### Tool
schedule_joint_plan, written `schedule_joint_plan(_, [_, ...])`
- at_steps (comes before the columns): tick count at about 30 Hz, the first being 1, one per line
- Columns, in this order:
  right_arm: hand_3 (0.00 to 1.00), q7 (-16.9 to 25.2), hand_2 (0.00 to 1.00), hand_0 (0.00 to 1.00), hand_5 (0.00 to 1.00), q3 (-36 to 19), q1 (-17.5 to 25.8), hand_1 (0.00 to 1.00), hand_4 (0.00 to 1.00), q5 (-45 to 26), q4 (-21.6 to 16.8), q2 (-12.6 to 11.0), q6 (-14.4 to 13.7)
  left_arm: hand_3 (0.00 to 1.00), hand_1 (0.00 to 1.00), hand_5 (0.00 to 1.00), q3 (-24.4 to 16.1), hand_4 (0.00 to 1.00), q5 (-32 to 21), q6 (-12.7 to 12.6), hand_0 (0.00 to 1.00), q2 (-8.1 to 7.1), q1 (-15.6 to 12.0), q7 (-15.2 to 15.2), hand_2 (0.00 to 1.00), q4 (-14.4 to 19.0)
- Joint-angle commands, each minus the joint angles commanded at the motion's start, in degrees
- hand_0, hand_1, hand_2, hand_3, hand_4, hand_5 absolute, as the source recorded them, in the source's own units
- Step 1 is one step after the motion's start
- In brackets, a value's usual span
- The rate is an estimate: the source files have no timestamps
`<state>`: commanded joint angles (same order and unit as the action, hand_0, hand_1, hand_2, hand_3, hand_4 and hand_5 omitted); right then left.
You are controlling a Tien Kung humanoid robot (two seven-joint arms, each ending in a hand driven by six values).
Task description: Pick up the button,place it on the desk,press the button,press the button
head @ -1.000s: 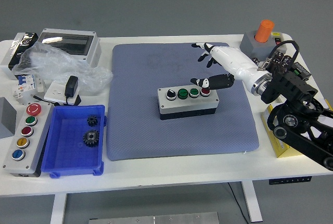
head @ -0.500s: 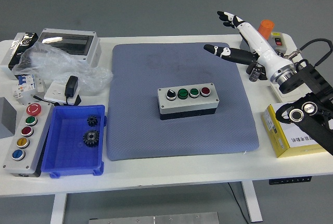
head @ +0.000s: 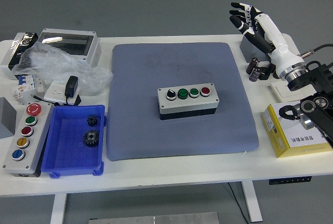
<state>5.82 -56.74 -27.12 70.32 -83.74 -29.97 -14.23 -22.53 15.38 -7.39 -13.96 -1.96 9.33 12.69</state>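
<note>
Currently, head view: the button box [head: 188,100] sits mid-mat [head: 135,130] on the bench [head: 171,169], untouched. Its long axis runs left to right, and its four buttons face up in a row. The right hand [head: 253,22] hovers high at the far right corner, well apart from the box, fingers [head: 239,13] spread and empty. Judged step: between presses. Next, the hand must descend onto one button.

Button box [head: 188,100] sits on the mat [head: 182,104]; right hand [head: 255,23] raised, fingers apparently spread.
</note>
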Motion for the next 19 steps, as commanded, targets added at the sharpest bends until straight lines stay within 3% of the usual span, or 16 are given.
schedule_joint_plan(6, [0.833, -0.62, 0.807, 0.884, 0.949, 0.04, 0.11, 0.811, 0.998, 2.37, -0.51, 0.18, -0.33, 0.634, 0.693, 0.33, 0.07, 0.625, -0.13, 0.08, 0.663, 0.31, -0.21, 0.03, 0.612, -0.04])
schedule_joint_plan(19, [0.832, 1.71, 0.807, 0.882, 0.954, -0.16, 0.22, 0.809, 0.998, -3.71, 1.06, 0.28, 0.48, 0.636, 0.693, 0.336, 0.14, 0.634, -0.14, 0.11, 0.663, 0.45, -0.35, 0.03, 0.613, -0.06])
